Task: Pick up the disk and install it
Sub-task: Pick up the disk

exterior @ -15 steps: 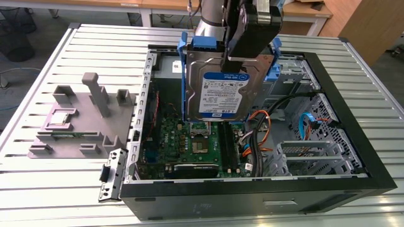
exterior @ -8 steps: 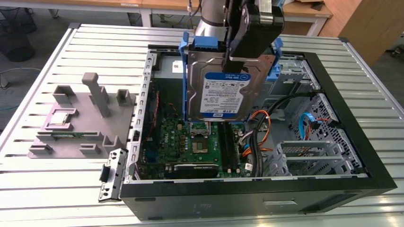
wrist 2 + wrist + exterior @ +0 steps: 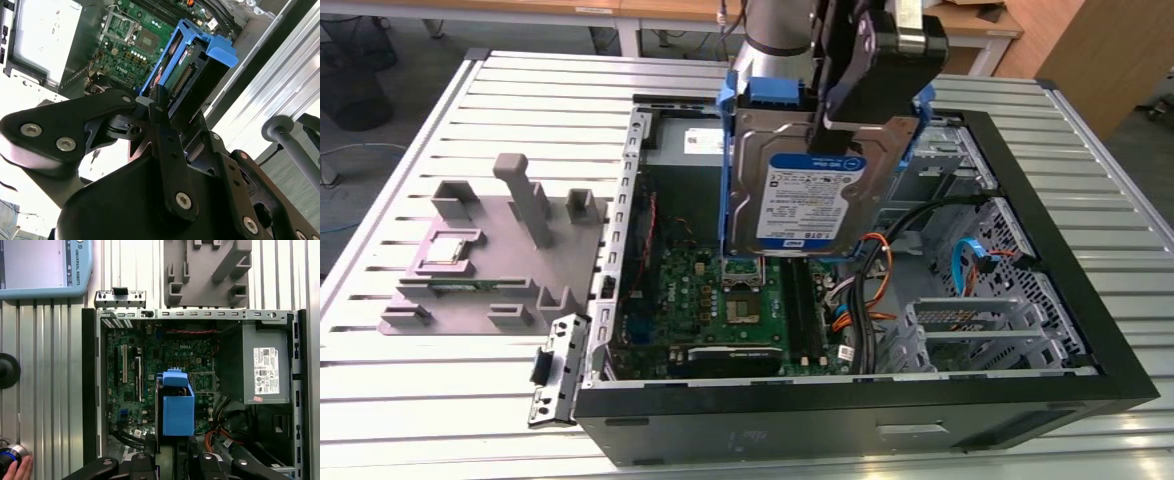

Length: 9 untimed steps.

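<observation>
Gripper (image 3: 838, 128) is clamped on the disk (image 3: 803, 195), with one finger across the labelled face. The disk hangs upright, label toward the exterior camera and blue carrier round its edges, in the air over the open computer case (image 3: 787, 430). Its lower edge is above the motherboard (image 3: 707, 290), roughly over the processor socket, not touching anything.

In the second wrist view the fingers (image 3: 162, 115) pinch the disk (image 3: 210, 47) from both sides, with the board well below. In the first wrist view the disk (image 3: 178, 410) is over the middle of the case, between the card slots and the power supply (image 3: 265, 365).

The metal drive cage (image 3: 987, 330) is at the case's near corner on the exterior view's right, with orange and blue cables (image 3: 891, 262) beside it. The case lies on a slatted metal table (image 3: 440, 400). On the exterior view's left, just beside the case, is a grey holder (image 3: 507, 250) with a small square chip (image 3: 450, 250) on it. In the first wrist view a hand (image 3: 17, 470) is at a blue-ringed knob (image 3: 6, 459).
</observation>
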### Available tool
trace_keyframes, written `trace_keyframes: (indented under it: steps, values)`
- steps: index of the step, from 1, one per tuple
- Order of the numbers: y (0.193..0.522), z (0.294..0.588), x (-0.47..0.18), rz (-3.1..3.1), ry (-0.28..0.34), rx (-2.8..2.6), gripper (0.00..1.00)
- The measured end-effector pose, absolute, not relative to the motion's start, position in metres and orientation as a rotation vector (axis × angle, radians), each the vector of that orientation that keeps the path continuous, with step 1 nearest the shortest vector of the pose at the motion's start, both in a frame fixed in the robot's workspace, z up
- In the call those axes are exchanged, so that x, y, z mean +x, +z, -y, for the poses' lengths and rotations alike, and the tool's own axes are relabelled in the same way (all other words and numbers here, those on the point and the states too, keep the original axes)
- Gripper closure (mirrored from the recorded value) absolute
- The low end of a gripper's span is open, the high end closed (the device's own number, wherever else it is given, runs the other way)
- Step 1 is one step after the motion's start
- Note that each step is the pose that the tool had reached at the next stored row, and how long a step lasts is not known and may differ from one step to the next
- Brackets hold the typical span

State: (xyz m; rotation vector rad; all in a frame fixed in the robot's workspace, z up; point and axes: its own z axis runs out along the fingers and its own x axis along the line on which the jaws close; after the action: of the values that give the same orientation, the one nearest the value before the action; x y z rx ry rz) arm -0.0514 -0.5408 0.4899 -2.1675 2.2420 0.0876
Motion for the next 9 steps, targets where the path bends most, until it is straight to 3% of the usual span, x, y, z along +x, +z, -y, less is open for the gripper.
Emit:
trace_keyframes:
  steps: [9]
  values:
    - [0.490, 0.541, -0.036, -2.242, 0.088, -2.167, 0.65]
